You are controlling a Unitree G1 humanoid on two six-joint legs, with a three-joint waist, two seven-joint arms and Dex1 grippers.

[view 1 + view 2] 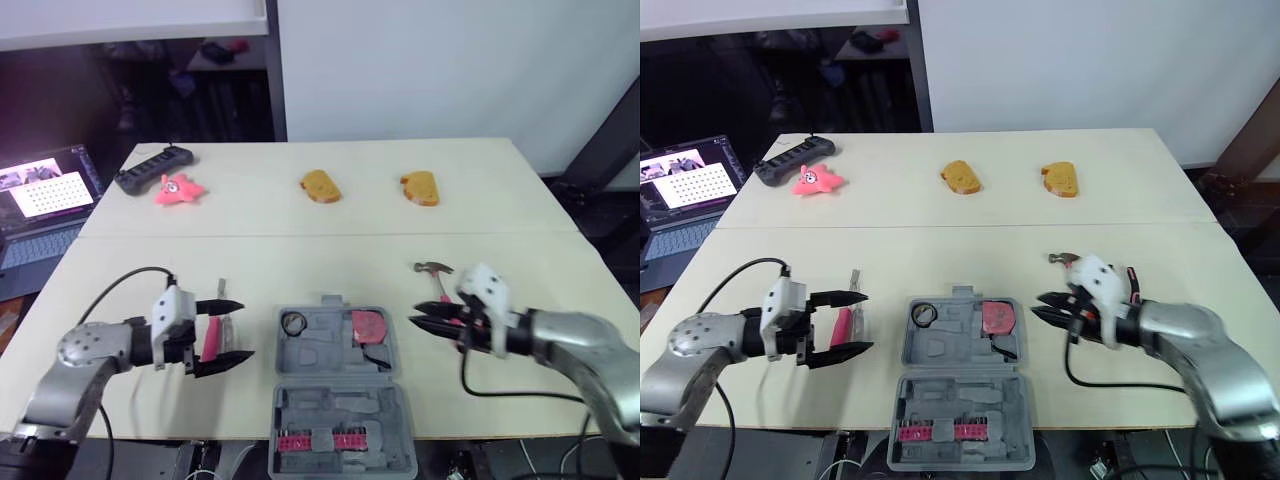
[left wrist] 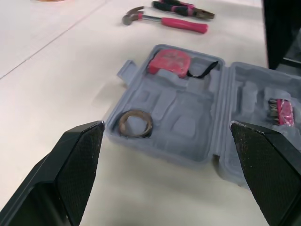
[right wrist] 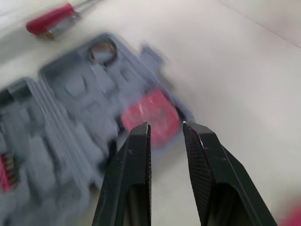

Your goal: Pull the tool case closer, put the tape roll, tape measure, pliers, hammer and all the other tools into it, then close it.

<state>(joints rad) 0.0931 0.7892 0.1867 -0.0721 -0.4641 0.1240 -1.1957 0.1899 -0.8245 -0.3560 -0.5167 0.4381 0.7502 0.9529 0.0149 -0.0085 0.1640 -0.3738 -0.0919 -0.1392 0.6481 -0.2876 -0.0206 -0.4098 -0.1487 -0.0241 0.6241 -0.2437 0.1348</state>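
Observation:
The grey tool case [image 1: 335, 385] lies open at the table's front edge. In its tray sit the tape roll [image 1: 294, 323] and the red tape measure [image 1: 369, 325]; pink bits [image 1: 318, 441] line the lid. My left gripper [image 1: 243, 330] is open just left of the case, with the pink-handled screwdriver [image 1: 212, 338] on the table beside its fingers. My right gripper [image 1: 415, 324] hovers at the case's right edge, fingers a narrow gap apart and holding nothing. Behind it lies the hammer [image 1: 433, 269]. The left wrist view shows the hammer [image 2: 162, 20] and the pliers [image 2: 183, 8] side by side.
Two bread pieces [image 1: 321, 186] [image 1: 421, 188], a pink star toy [image 1: 178, 189] and a black bar-shaped device [image 1: 152, 165] lie on the far half of the table. An open laptop [image 1: 45, 195] stands off the table's left side.

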